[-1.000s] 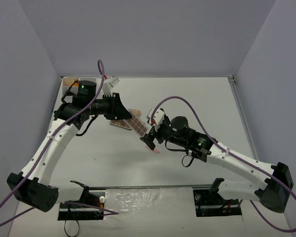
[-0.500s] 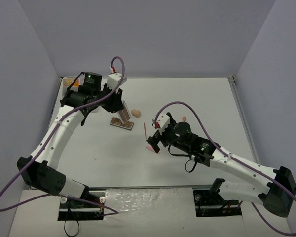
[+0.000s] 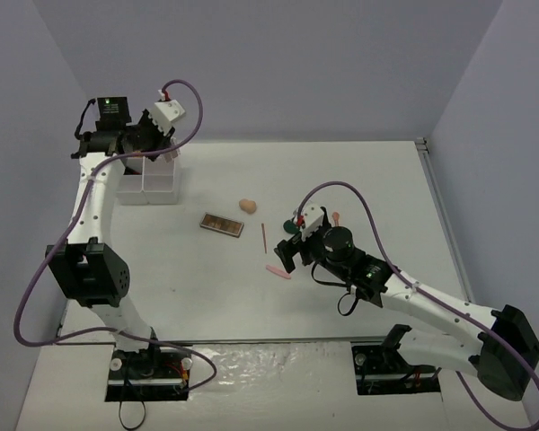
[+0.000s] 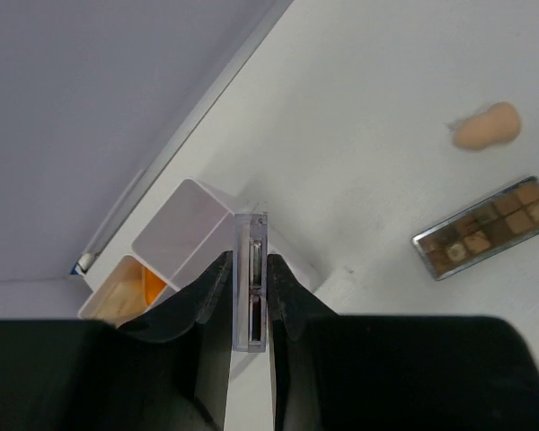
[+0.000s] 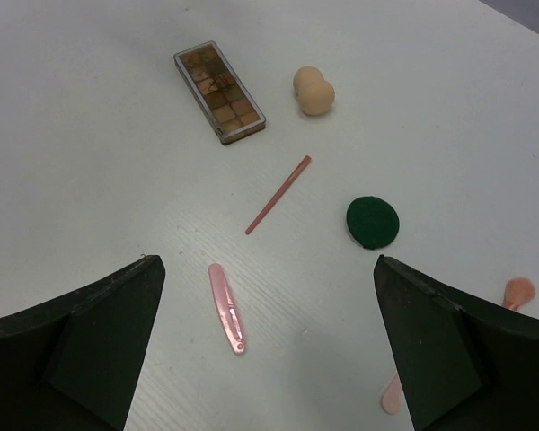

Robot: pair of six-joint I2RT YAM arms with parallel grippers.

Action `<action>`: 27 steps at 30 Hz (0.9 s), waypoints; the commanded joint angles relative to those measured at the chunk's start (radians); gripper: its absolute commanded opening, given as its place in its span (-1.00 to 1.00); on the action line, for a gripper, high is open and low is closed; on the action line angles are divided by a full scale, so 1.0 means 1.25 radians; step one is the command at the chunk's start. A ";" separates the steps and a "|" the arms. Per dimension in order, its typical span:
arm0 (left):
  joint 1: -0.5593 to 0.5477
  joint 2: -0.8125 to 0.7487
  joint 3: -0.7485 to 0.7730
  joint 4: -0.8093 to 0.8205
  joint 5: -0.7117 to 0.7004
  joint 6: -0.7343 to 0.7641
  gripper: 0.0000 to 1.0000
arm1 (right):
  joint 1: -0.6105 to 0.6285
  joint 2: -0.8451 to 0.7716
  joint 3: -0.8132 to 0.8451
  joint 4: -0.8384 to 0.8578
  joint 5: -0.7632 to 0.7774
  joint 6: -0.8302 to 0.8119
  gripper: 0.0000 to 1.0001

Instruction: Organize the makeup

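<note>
White box at far-left edge — left gripper pinches palette | right gripper spread

The tabletop is white. The flat palette shows a grid of brown and tan squares in a pale silver frame. The edge-on palette shows a clear grey rim. The sponge is beige, the thin stick pinkish-red, the round compact dark green and the applicator light pink. The box is white, with orange contents.
</note>
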State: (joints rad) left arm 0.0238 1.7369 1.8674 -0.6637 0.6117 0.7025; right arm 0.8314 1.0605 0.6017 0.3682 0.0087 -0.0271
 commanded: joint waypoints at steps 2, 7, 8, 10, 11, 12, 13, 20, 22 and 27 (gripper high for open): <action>0.075 0.094 0.152 0.027 0.153 0.165 -1.00 | -0.011 0.033 0.004 0.125 -0.067 0.043 1.00; 0.118 0.186 0.226 0.014 0.224 0.212 -1.00 | -0.019 0.039 -0.007 0.147 -0.088 0.043 1.00; 0.119 0.198 0.237 0.007 0.223 0.224 -1.00 | -0.020 0.039 -0.009 0.150 -0.093 0.042 1.00; 0.124 0.215 0.254 0.001 0.224 0.239 -1.00 | -0.021 0.040 -0.012 0.156 -0.101 0.040 1.00; 0.127 0.222 0.260 0.001 0.228 0.244 -1.00 | -0.022 0.041 -0.013 0.159 -0.105 0.039 1.00; 0.130 0.227 0.261 0.006 0.235 0.245 -1.00 | -0.022 0.042 -0.014 0.160 -0.108 0.039 1.00; 0.132 0.231 0.260 0.013 0.241 0.247 -1.00 | -0.022 0.043 -0.015 0.161 -0.109 0.039 1.00; 0.136 0.248 0.259 0.024 0.252 0.289 -1.00 | -0.027 0.066 -0.017 0.175 -0.131 0.039 1.00; 0.136 0.254 0.258 0.020 0.253 0.301 -1.00 | -0.027 0.072 -0.016 0.174 -0.133 0.038 0.99; 0.136 0.270 0.243 0.015 0.257 0.318 -1.00 | -0.028 0.078 -0.014 0.174 -0.136 0.036 0.99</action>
State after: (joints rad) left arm 0.1848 2.0887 2.1242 -0.6827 0.8674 1.0301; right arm 0.8043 1.1590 0.5755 0.4967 -0.1423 0.0124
